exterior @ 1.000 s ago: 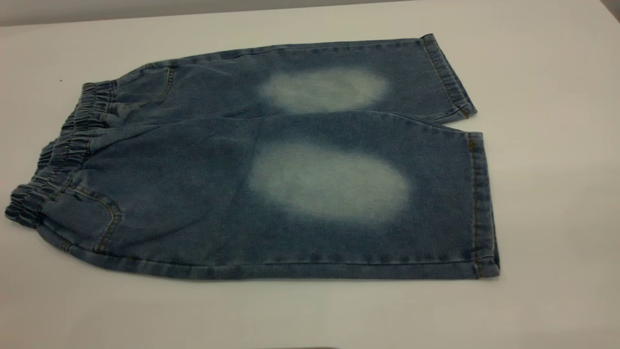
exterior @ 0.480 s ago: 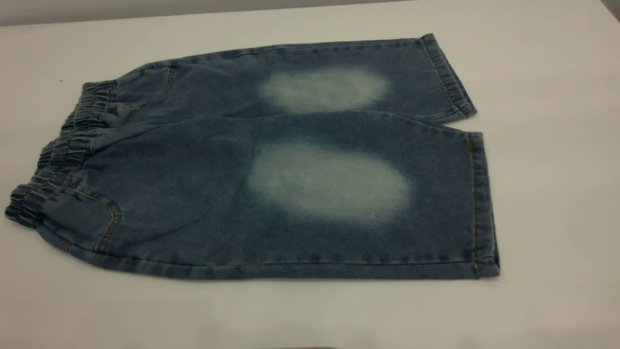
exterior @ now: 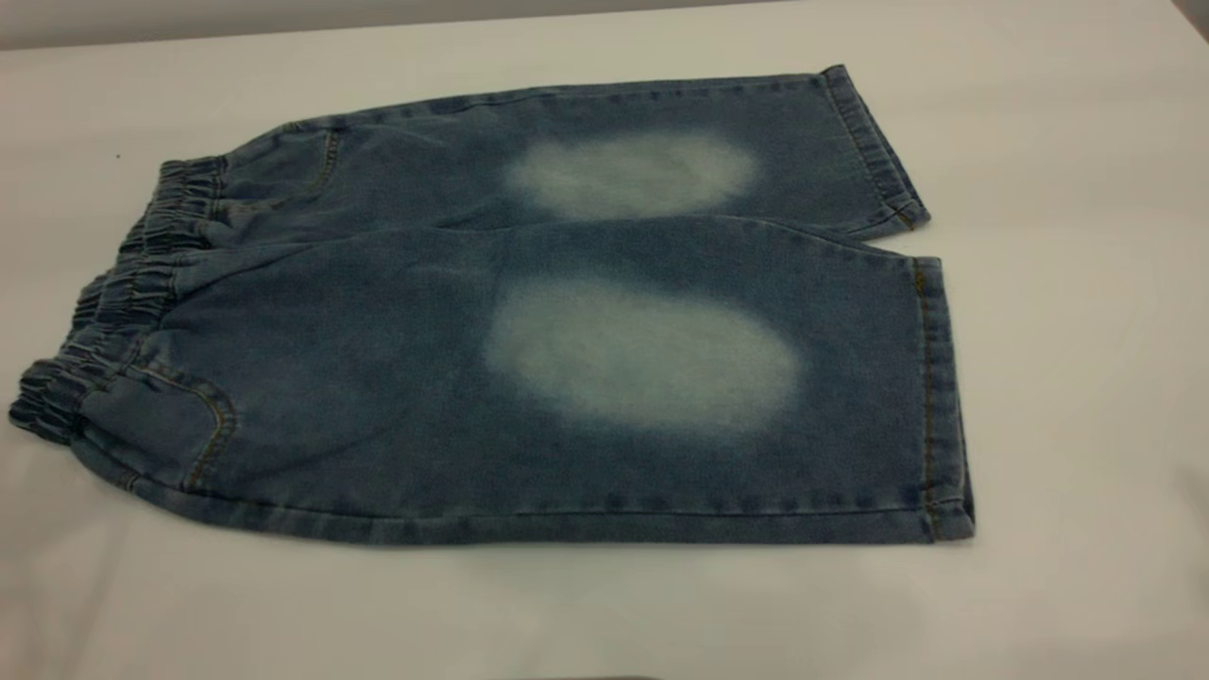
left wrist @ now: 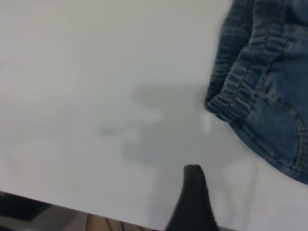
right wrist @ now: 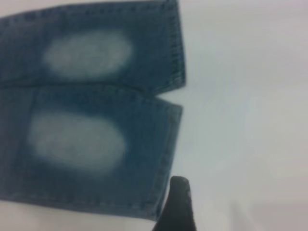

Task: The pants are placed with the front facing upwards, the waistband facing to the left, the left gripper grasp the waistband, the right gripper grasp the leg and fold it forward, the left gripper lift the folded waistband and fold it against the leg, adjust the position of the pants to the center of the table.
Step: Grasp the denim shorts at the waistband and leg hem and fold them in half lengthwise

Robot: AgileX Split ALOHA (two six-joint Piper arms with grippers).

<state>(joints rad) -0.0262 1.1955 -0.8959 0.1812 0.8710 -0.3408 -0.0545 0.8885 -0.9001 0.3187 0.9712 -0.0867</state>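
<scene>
The pants [exterior: 529, 331] lie flat on the table [exterior: 1067, 378], front side up. They are blue denim with short, wide legs. Each leg has a pale oval patch in the middle. The far patch [exterior: 633, 175] is smaller in the exterior view and the near patch [exterior: 642, 354] is bigger. Tan stitching runs along the pocket [exterior: 212, 425] and down the leg cuffs.

The waistband [exterior: 113, 302] is at the left end of the pants. It is bunched and ruffled, and it is about the same blue as the legs. The two leg cuffs point to the right. The far cuff [exterior: 874, 151] and the near cuff [exterior: 940, 397] lie side by side with a small gap between them. The pants sit a bit to the left of the middle of the table.

No arm shows in the exterior view. In the left wrist view, one black tip of the left gripper [left wrist: 192, 199] hangs above the bare table, near the corner of the waistband [left wrist: 240, 91] but not touching it. In the right wrist view, one black tip of the right gripper [right wrist: 177, 204] hangs just beside the near leg cuff [right wrist: 166, 159], over the table. Only one finger of each gripper can be seen, so it is not possible to tell if the jaws are spread or closed. Neither gripper holds the pants.
</scene>
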